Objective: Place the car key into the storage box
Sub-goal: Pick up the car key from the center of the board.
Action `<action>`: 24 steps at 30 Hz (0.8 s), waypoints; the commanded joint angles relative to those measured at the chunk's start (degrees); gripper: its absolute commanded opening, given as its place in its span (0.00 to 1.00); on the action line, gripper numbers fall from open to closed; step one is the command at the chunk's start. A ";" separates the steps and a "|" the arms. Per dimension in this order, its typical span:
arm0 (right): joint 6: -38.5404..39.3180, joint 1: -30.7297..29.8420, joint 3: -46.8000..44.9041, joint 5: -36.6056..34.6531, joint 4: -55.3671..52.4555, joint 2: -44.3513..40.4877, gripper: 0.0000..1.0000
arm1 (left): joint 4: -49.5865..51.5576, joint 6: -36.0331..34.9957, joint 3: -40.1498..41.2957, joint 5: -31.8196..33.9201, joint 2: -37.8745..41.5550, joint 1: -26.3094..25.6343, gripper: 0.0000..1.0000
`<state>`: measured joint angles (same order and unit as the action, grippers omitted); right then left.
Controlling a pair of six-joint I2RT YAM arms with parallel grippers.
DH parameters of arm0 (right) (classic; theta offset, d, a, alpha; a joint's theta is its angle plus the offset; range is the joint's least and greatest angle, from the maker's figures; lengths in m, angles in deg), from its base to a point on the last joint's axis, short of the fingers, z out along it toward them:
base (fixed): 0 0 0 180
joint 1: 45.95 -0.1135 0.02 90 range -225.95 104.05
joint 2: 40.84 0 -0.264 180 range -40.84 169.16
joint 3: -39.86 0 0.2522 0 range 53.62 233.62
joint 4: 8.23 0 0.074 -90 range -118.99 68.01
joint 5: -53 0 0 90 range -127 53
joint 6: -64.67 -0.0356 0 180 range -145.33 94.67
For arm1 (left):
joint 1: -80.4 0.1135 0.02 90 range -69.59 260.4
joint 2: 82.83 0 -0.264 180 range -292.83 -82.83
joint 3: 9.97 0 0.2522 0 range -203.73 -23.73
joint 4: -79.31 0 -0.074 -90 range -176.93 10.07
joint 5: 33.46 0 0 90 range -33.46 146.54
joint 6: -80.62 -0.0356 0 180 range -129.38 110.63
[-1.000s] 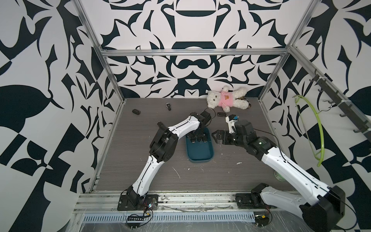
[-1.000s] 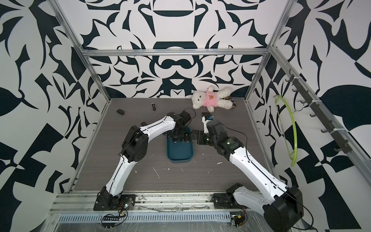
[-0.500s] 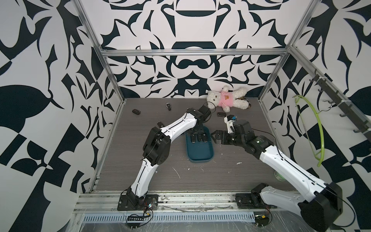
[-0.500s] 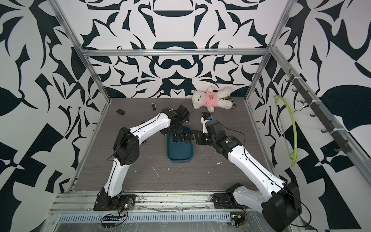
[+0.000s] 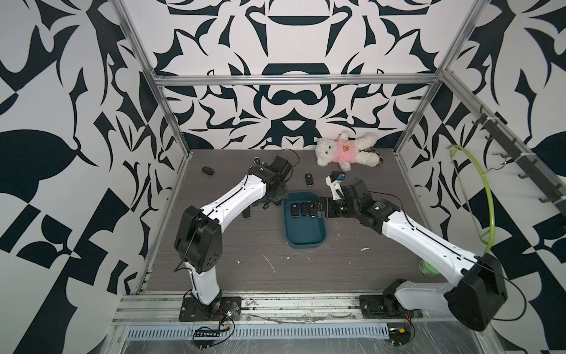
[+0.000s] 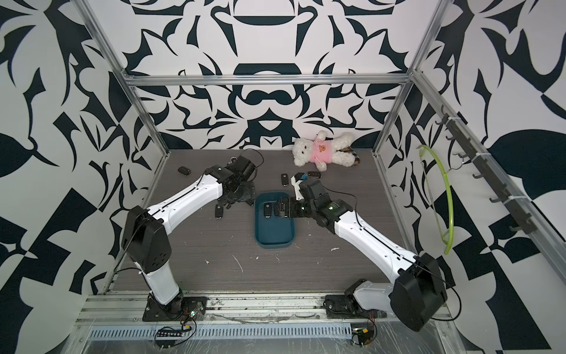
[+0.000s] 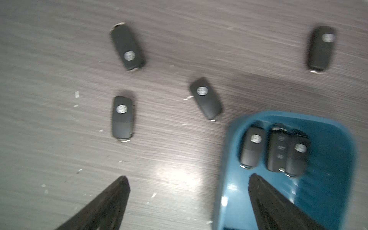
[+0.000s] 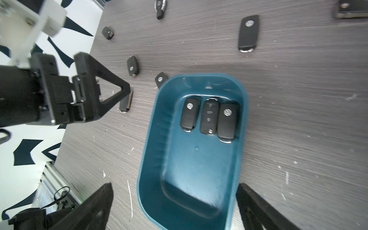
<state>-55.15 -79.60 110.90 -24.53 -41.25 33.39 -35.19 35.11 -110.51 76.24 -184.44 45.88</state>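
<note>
Both top views give you a steep look down from high at the front, taking in the whole table (image 5: pixel 260 242). Your wrist cameras hang close over it, facing down, and both share the storage box (image 8: pixel 189 169) with the top views.

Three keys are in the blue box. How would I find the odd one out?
Find the dark teal rectangular plastic storage box on the grey wood-grain tabletop. At its far end three black plastic car keys lie side by side; take the middle car key. It alone shows push buttons; both neighbour keys show a round silver badge.
</note>
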 commanded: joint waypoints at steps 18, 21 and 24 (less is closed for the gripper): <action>-1.27 -5.64 8.61 0.94 4.48 7.25 0.99 | -15.08 -14.10 16.50 -9.97 0.55 15.50 0.83; -1.42 -5.81 8.48 0.19 4.15 7.08 0.99 | -16.34 -16.23 16.91 -12.15 -0.83 17.11 0.79; -1.70 -5.99 8.44 -0.67 3.97 6.88 0.99 | -17.09 -17.37 17.00 -14.31 -2.68 19.21 0.73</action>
<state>-56.42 -85.20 117.22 -23.80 -38.28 41.37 -50.46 20.65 -94.05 65.53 -185.53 63.63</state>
